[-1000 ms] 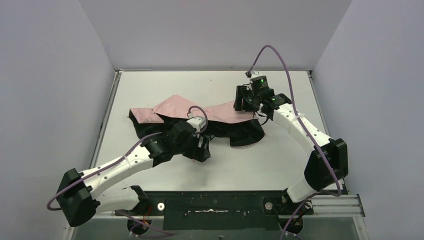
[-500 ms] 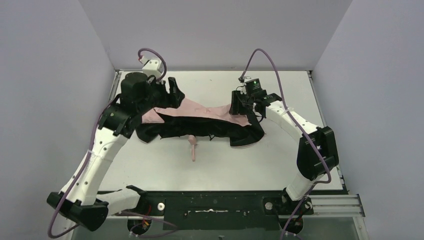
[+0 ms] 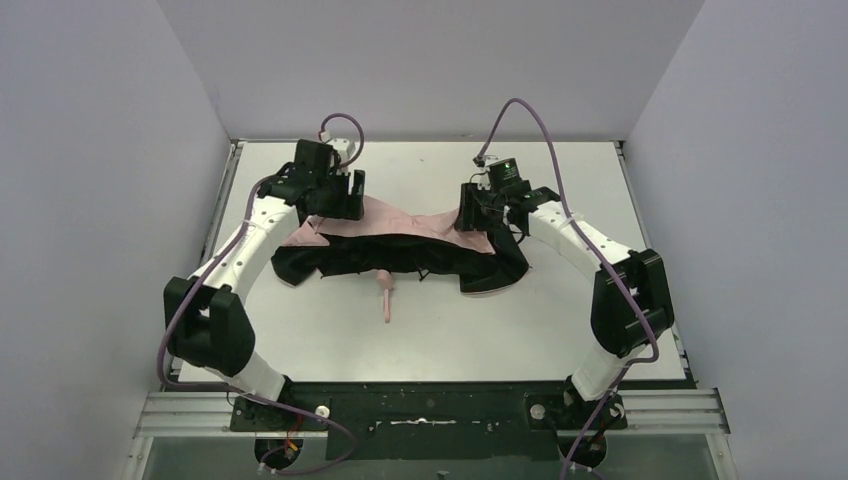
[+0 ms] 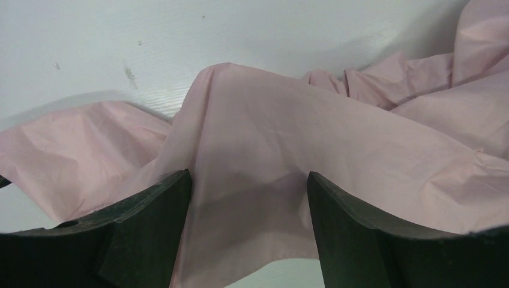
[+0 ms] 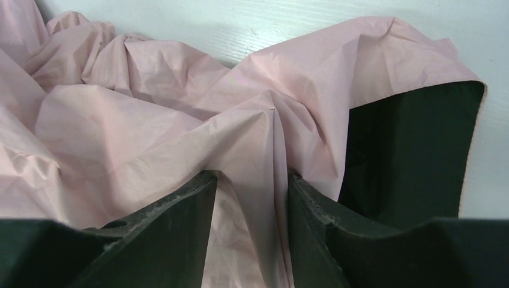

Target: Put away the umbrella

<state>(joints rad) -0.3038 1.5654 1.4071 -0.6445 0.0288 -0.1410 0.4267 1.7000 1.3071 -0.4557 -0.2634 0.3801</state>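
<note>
We are gathering the umbrella [image 3: 400, 235] sprawling across the table [image 3: 500, 330], left hand [image 3: 338, 197] released astride a pink fold, right hand [image 3: 477, 213] half-closed around another, grip unclear, and next we are likely needing both clenched to bunch it.

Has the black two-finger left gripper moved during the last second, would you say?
Yes: the left gripper swung leftward and away, toward the white table's far edge.
</note>
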